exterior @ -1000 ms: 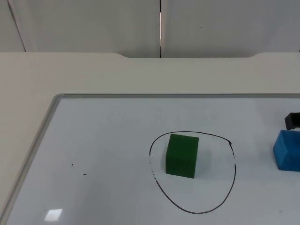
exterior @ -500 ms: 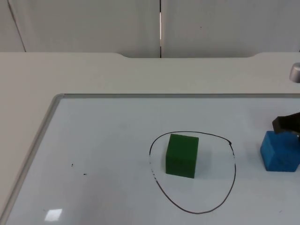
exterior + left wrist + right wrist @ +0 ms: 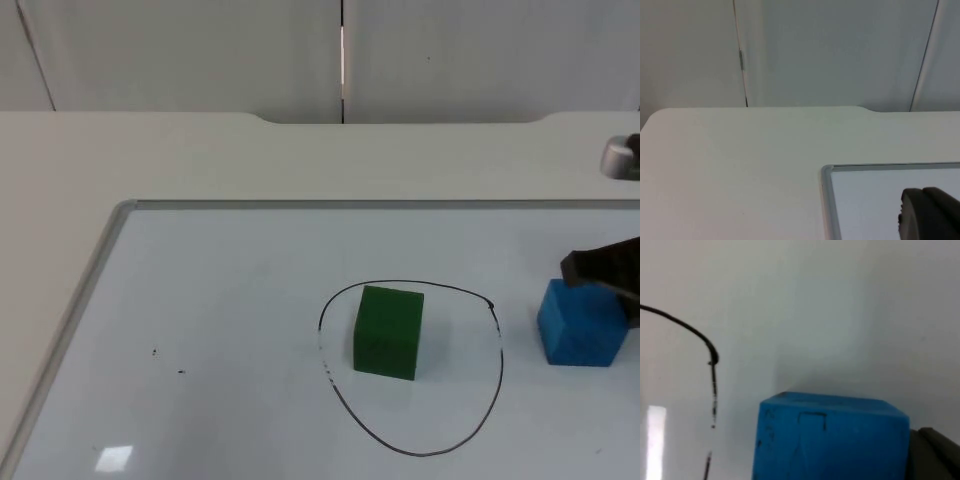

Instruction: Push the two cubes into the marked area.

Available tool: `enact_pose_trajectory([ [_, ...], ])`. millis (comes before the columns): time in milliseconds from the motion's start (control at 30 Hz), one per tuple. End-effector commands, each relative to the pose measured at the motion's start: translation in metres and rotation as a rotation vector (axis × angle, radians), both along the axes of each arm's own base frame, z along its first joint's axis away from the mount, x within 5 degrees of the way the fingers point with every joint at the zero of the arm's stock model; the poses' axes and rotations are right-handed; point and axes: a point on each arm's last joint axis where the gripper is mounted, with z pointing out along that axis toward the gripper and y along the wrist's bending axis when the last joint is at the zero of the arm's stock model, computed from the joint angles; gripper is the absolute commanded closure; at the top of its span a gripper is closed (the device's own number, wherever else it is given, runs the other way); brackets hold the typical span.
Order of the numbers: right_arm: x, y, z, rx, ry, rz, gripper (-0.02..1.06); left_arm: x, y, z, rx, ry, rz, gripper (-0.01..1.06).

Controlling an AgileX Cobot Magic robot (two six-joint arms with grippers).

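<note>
since a second ago your blue cube (image 3: pixel 580 323) has slid left toward the marked ring (image 3: pixel 412 368), with the right hand (image 3: pixel 603 274) pressed against its far right side; its fingers are shut. the cube sits just outside the ring's right edge, on bare whiteboard (image 3: pixel 220 320). the green cube (image 3: pixel 388 331) is already inside the ring. your right wrist view shows the blue cube (image 3: pixel 830 437) close up beside the ring's line (image 3: pixel 713 385). the left hand (image 3: pixel 931 215) waits over the whiteboard's corner (image 3: pixel 827 172) on the desk (image 3: pixel 730 165).
</note>
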Motion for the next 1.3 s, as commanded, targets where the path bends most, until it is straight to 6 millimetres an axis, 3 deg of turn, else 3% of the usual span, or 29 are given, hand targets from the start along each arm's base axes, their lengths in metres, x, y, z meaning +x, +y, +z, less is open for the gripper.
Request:
enact_pose_trajectory([
  [0, 0.003, 0.006, -0.001, 0.019, -0.022, 0.004, 1.05, -0.001, 0.000, 0.004, -0.018, -0.023, 0.004, 1.05],
  [633, 0.003, 0.006, -0.009, 0.028, 0.001, -0.019, 1.05, -0.001, 0.000, 0.004, -0.018, -0.023, 0.004, 1.05],
  [833, -0.001, 0.020, -0.008, 0.032, -0.005, 0.025, 1.05, -0.001, 0.000, 0.004, -0.020, -0.027, 0.005, 1.05],
  [1267, -0.004, 0.022, -0.009, 0.034, 0.015, 0.012, 1.05, -0.001, 0.000, 0.004, -0.025, -0.023, 0.003, 1.05],
])
